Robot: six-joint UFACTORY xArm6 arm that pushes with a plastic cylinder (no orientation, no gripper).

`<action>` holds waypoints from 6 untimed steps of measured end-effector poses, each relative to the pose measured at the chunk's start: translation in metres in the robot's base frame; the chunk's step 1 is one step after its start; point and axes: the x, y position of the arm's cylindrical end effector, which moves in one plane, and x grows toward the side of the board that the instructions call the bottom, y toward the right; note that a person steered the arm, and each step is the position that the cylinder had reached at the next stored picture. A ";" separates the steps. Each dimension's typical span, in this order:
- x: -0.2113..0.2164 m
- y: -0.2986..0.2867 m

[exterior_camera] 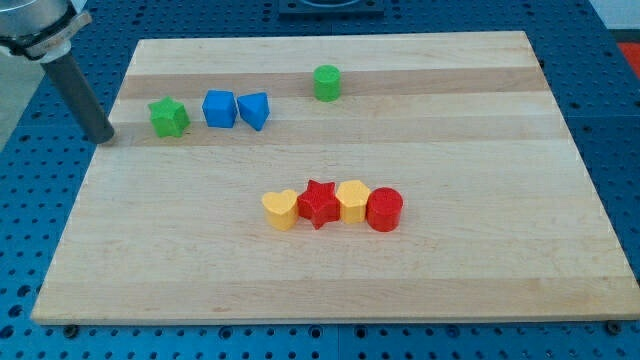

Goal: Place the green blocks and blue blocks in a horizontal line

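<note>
tip: my tip [103, 137] rests at the pale wooden bench's [330, 260] left edge, no hand, grasping nothing | row: green star block [169, 117] just right of tip, then blue cube block [219, 108], blue wedge-shaped block [254, 110] | outlier: green cylinder block [326, 82] farther right, toward view's top, off the row's line

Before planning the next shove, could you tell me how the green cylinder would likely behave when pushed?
Standing on its flat end, the green cylinder should probably slide rather than roll. Its round side may let it slip off my tip if hit off-centre.
</note>
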 end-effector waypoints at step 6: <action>-0.003 0.064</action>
